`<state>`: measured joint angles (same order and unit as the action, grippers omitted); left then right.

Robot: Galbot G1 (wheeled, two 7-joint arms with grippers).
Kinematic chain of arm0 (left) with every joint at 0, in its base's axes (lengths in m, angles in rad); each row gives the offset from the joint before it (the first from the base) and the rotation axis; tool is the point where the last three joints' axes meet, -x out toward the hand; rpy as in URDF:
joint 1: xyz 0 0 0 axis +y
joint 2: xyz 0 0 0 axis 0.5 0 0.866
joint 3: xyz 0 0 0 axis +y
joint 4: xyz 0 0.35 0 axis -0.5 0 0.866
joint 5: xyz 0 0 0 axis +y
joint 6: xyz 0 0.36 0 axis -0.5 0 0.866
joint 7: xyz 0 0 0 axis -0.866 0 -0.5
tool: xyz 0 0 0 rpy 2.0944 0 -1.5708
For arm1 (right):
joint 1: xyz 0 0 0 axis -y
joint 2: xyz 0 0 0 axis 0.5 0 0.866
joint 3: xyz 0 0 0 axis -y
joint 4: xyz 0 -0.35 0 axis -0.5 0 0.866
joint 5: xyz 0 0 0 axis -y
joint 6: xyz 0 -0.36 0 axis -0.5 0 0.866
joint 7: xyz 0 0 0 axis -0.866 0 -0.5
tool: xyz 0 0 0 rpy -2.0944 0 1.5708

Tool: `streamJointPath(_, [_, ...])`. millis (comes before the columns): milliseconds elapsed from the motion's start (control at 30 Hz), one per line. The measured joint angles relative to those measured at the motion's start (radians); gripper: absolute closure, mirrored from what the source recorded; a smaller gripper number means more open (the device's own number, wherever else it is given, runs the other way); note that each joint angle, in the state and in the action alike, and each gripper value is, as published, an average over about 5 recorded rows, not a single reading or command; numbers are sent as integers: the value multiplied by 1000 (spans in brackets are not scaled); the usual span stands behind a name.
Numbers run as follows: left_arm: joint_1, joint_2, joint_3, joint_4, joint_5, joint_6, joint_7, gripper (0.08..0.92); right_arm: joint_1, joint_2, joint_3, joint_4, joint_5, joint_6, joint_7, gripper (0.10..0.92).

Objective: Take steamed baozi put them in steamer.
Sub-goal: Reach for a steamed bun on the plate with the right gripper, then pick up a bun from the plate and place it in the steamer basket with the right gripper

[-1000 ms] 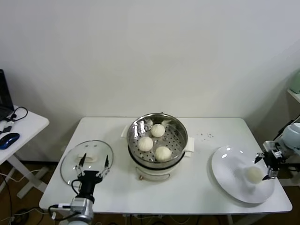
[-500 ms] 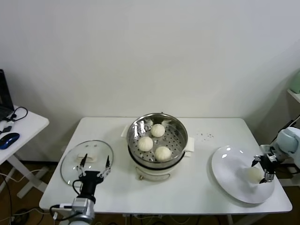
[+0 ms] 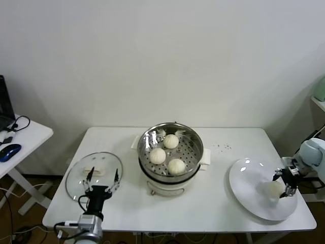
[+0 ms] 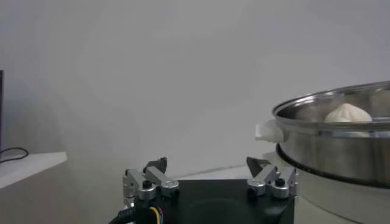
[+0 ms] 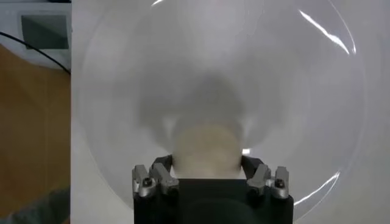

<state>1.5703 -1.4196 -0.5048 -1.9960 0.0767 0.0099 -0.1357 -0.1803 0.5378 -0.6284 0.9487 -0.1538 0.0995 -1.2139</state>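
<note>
One baozi [image 5: 206,145] sits on the plate [image 3: 249,190], between the right gripper's [image 5: 207,173] fingers.

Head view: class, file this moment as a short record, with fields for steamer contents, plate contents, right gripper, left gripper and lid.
steamer contents: shiny round steel steamer holds three cream-white round baozi
plate contents: large white round plate carries the fourth baozi
right gripper: right gripper closed around the fourth baozi on the plate
left gripper: left gripper open, idle over the lid
lid: flat round glass lid on the table, left of the steamer
</note>
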Motion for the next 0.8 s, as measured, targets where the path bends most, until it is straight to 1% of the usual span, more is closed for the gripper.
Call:
streamJointPath(200, [1, 0, 0, -1, 1, 0, -3, 177, 10, -3, -9, -2, 4, -1, -3, 320])
streamJointPath(467, [4, 0, -1, -7, 1, 0, -3, 177, 50, -2, -39, 1, 43, -11, -7, 321])
streamJointPath(633, [3, 1, 3, -10, 2, 2, -4, 177, 134, 8, -106, -3, 124, -35, -14, 321])
streamJointPath(800, [4, -2, 12, -16, 3, 5, -6, 177, 292, 36, -234, -13, 265, -80, -13, 321])
